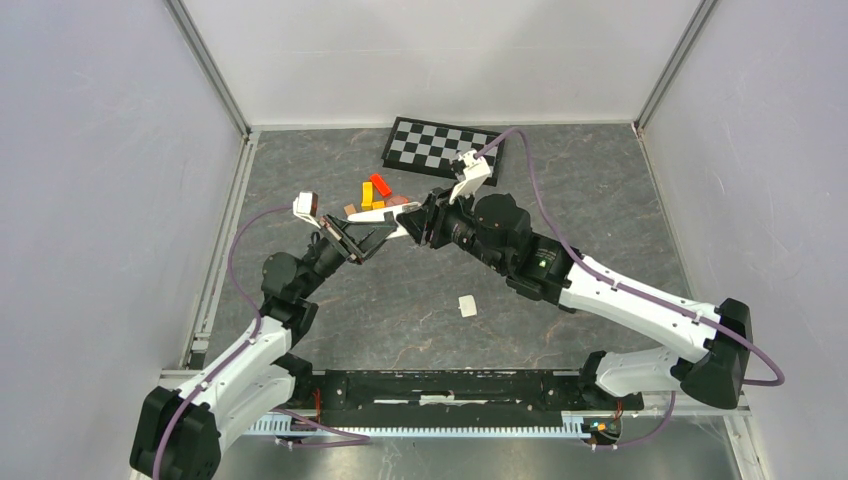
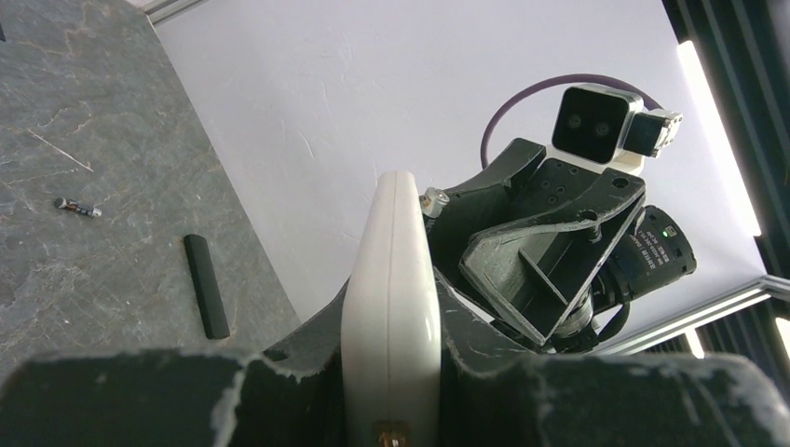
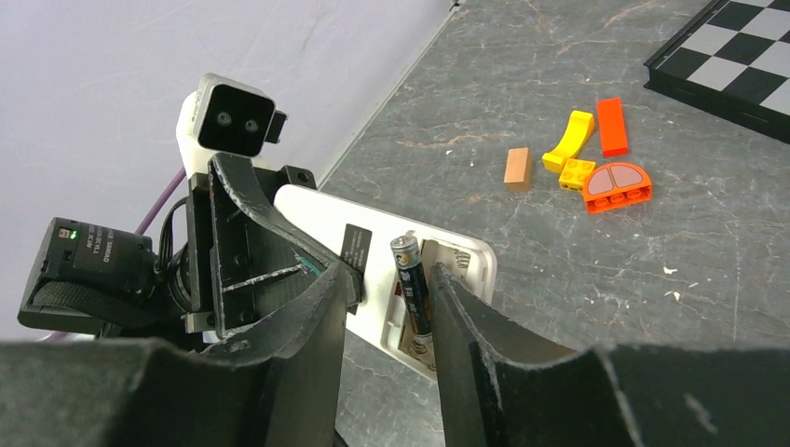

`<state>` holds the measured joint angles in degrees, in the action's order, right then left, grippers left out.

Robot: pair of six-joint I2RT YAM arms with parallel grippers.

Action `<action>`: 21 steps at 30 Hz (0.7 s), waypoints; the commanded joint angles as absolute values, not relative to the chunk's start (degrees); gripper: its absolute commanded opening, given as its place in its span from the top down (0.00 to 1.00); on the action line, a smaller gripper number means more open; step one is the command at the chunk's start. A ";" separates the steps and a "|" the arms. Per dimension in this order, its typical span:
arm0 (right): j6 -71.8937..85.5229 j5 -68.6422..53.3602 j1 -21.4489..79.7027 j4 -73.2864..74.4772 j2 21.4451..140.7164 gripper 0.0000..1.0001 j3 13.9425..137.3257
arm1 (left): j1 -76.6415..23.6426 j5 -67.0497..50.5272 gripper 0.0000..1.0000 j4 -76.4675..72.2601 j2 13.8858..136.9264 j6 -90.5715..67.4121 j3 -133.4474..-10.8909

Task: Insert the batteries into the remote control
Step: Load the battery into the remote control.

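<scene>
Grey table (image 1: 600, 200): checkerboard (image 1: 440, 145), coloured blocks (image 1: 378, 190), small white piece (image 1: 467, 306), loose battery (image 2: 76, 207).

Slim white remote (image 3: 312, 209), bay open — dark battery (image 3: 413, 284) tilted inside it, second battery (image 2: 77, 208) lying loose on table (image 2: 56, 112)

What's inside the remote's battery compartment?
The open bay of the remote control holds one dark battery. Jaws of the right gripper hide most of the bay beside it.

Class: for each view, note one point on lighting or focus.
Top external: even light, soft shadows. Left wrist: the light strip at right blows out white. Right wrist: the battery is sharp, its cap glinting; the pincer fingers loom large.
</scene>
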<state>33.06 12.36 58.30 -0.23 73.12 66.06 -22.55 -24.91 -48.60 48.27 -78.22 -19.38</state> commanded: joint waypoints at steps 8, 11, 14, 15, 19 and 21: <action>32.29 19.26 58.01 2.91 73.32 0.59 67.38 | -22.67 -23.95 0.98 -57.13 46.64 -81.57 -19.95; 32.76 19.20 58.00 1.96 72.82 0.61 66.79 | -22.66 -23.84 0.98 -57.35 46.76 -81.57 -19.95; 33.53 18.37 57.92 -1.55 71.23 0.60 64.99 | -22.60 -23.65 0.98 -57.30 46.89 -81.32 -19.86; 33.86 17.88 57.92 -2.80 70.62 0.58 64.20 | -22.62 -23.48 0.98 -57.39 46.93 -81.26 -19.86; 36.39 14.80 57.39 -6.55 67.87 0.49 62.14 | -22.67 -23.16 0.98 -57.39 47.11 -80.23 -19.86; 38.19 14.60 57.30 -7.43 66.20 0.44 61.22 | -22.62 -23.12 0.98 -57.38 47.28 -79.64 -19.95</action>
<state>35.29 14.55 58.19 -4.36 69.65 63.18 -22.59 -24.03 -49.93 48.27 -78.72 -19.27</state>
